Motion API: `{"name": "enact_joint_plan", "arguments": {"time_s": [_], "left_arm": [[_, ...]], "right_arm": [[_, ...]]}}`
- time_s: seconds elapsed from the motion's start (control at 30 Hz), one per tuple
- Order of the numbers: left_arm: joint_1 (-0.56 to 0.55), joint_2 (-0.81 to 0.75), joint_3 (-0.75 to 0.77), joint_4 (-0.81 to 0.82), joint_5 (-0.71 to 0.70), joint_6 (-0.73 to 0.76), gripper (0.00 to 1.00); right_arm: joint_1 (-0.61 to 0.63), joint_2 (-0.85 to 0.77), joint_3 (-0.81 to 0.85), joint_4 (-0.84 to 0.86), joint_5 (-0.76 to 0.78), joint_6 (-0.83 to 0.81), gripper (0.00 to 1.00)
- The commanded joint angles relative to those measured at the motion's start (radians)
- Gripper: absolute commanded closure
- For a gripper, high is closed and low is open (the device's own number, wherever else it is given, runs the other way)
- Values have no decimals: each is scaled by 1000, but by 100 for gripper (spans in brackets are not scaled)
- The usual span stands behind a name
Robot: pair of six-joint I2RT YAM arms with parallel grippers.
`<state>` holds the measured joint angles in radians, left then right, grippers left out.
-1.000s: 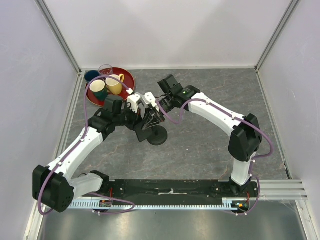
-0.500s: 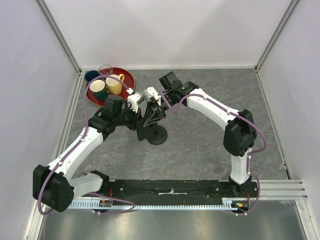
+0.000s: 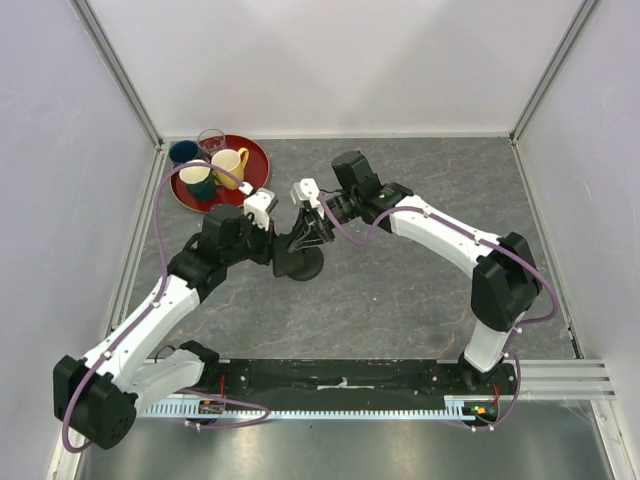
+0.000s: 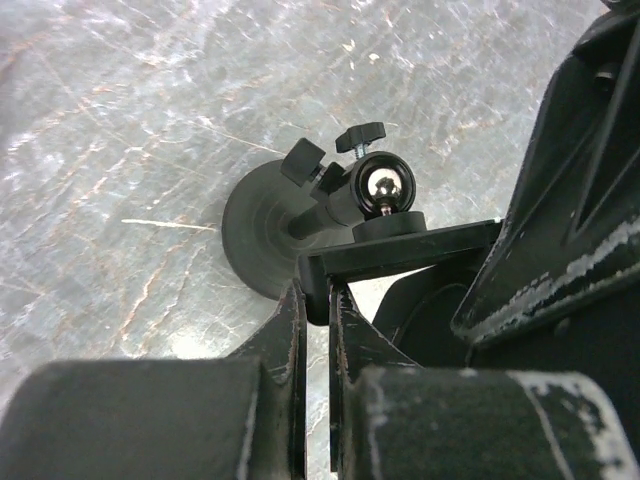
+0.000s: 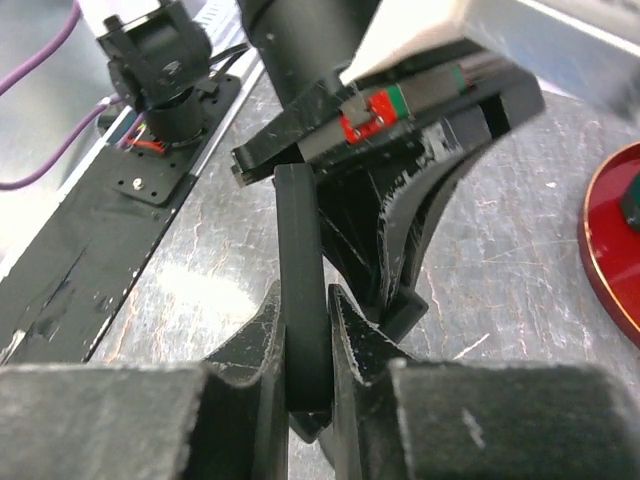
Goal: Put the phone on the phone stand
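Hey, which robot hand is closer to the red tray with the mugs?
Left. The left hand grips the phone stand just this side of the red tray; the right hand, holding the phone, is farther to its right.

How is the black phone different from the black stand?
The thin flat black phone is one slab; the black phone stand has a round disc base, a post and a shiny ball joint. The right hand pinches the phone edge-on; the left hand pinches the stand's top bracket. Both are black and held.
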<state>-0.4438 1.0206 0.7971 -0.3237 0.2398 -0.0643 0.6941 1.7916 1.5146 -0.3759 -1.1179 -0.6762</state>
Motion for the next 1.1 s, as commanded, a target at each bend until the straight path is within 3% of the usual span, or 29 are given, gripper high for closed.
{"name": "enact_joint_plan", "arguments": {"time_s": [0.0, 0.13, 0.33, 0.57, 0.7, 0.93, 1.07], "left_arm": [[8, -145, -16, 66, -235, -81, 98], [8, -157, -10, 43, -374, -103, 98], [8, -186, -7, 17, -560, -144, 98], [8, -232, -13, -15, -708, -166, 98], [8, -251, -16, -24, -720, -175, 98], [8, -261, 8, -103, -734, -261, 98], [7, -284, 25, -152, -752, -298, 98]], "right_arm": [[-81, -66, -88, 292, 473, 213, 100], [-77, -83, -100, 351, 662, 372, 100], [-28, -87, -82, 324, 987, 429, 100], [41, -32, -24, 305, 1341, 507, 100], [53, -5, -2, 279, 1553, 671, 100], [127, 14, -57, 407, 1731, 701, 100], [134, 14, -67, 431, 1698, 692, 100]]}}
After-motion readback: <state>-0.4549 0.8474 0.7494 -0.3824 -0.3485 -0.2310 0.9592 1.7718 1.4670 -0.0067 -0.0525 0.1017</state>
